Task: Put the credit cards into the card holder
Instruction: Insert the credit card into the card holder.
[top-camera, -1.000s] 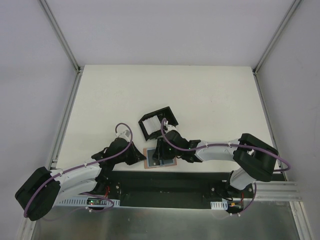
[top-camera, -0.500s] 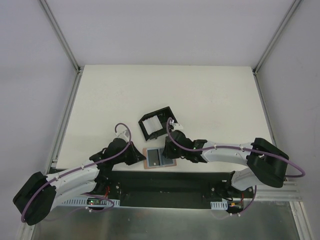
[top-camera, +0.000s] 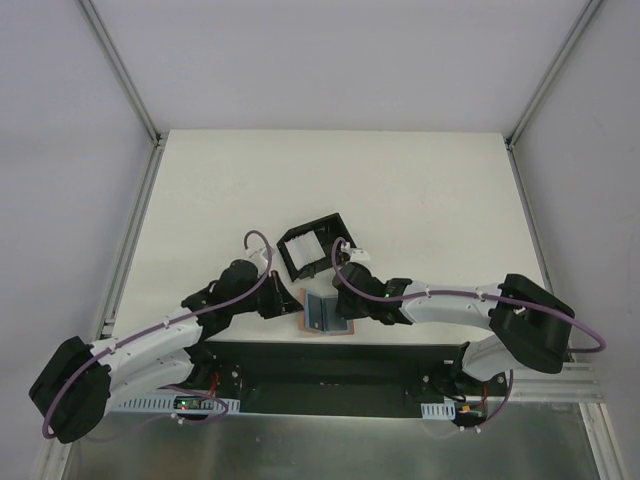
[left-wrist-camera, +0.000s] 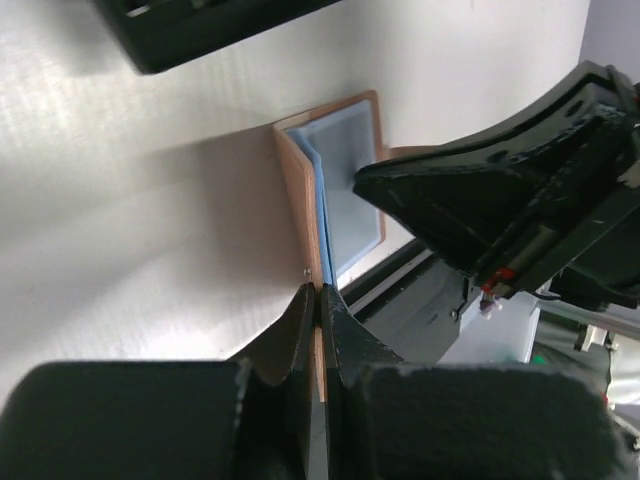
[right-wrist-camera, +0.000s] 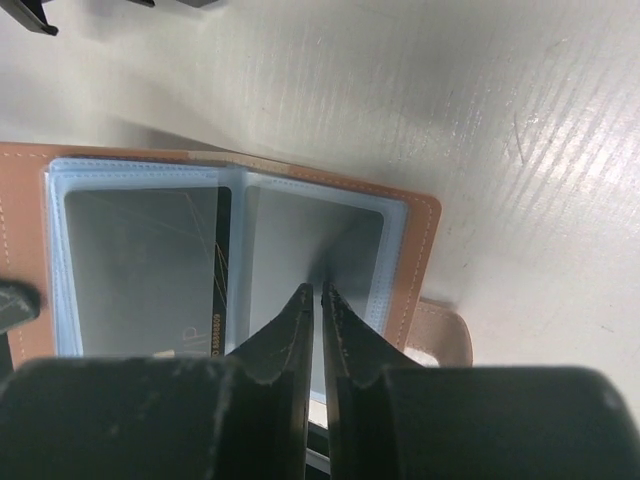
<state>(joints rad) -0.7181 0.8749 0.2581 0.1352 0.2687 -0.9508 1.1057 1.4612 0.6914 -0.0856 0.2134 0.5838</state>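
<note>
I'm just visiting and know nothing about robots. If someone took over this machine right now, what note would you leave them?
Left gripper: shut on the lifted cover of the small tan leather-like folding card holder, holding it open.
Right gripper: fingers nearly together over the right-hand clear sleeve; whether they pinch anything is unclear.
Done: one thin grey credit card sits in the left sleeve; a second grey card appears seated in the right.
Left: probably confirm it is fully in, release, close the holder.
</note>
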